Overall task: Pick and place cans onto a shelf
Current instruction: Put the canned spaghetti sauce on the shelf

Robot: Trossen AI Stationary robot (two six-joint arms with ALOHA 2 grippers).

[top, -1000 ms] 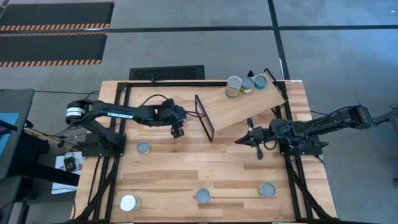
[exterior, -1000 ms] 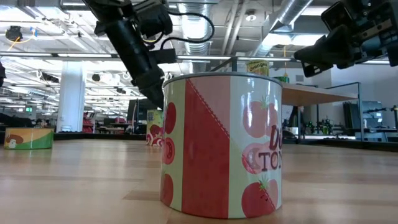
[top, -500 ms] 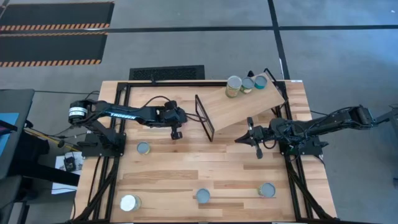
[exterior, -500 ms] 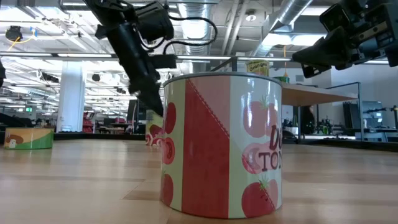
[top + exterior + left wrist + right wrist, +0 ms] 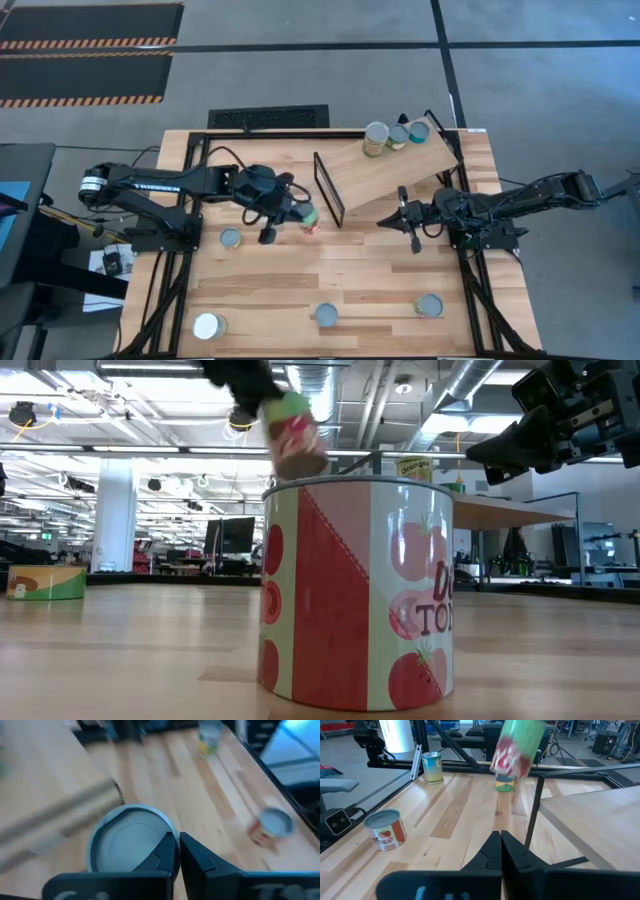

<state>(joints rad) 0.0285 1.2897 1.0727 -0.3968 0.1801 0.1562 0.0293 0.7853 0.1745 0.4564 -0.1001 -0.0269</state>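
I am holding a green-and-red can [image 5: 307, 215] in my left gripper [image 5: 296, 212], jaws closed on its rim, above the counter [image 5: 330, 270] beside the shelf [image 5: 385, 170]. It is probably rigid, smooth and slippery. My right gripper [image 5: 384, 222] is waiting, jaws closed.

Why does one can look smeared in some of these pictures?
Low view: the green-and-red can up top is smeared, while the tomato can in front is crisp. Right wrist view: the same green-and-red can is streaked, the table sharp. Left wrist view: the table is streaked all over. High view: nothing noticeably smeared. This is probably quick motion.
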